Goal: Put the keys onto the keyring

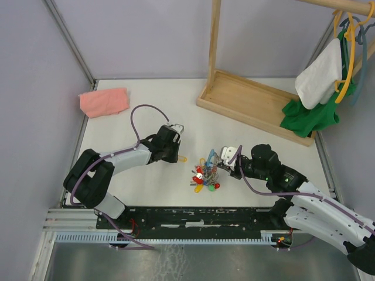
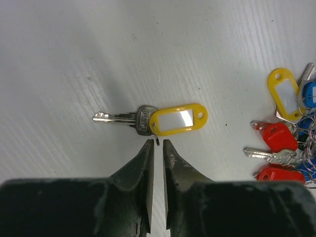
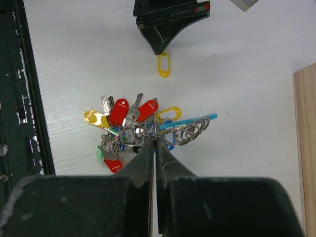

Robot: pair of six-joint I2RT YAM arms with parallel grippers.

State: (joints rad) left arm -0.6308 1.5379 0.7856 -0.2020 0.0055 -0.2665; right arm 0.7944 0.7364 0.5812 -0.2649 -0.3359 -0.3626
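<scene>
A silver key with a yellow oblong tag [image 2: 148,118] lies flat on the white table; it shows as a yellow speck from above [image 1: 183,158]. My left gripper [image 2: 158,141] sits right at the key's small wire ring, jaws a narrow slit apart, the wire between the tips but not pinched. The keyring bunch [image 3: 133,131], with red, yellow and blue heads, several small rings and a light-blue tag [image 3: 190,121], hangs above mid-table [image 1: 205,175]. My right gripper [image 3: 155,139] is shut on a ring of it. A green head [image 3: 100,154] peeks out at the bunch's edge.
A pink cloth [image 1: 104,101] lies at the far left. A wooden rack base [image 1: 252,102] stands at the far right, with white and green cloths [image 1: 319,76] hanging over it. A black rail [image 1: 187,215] runs along the near edge.
</scene>
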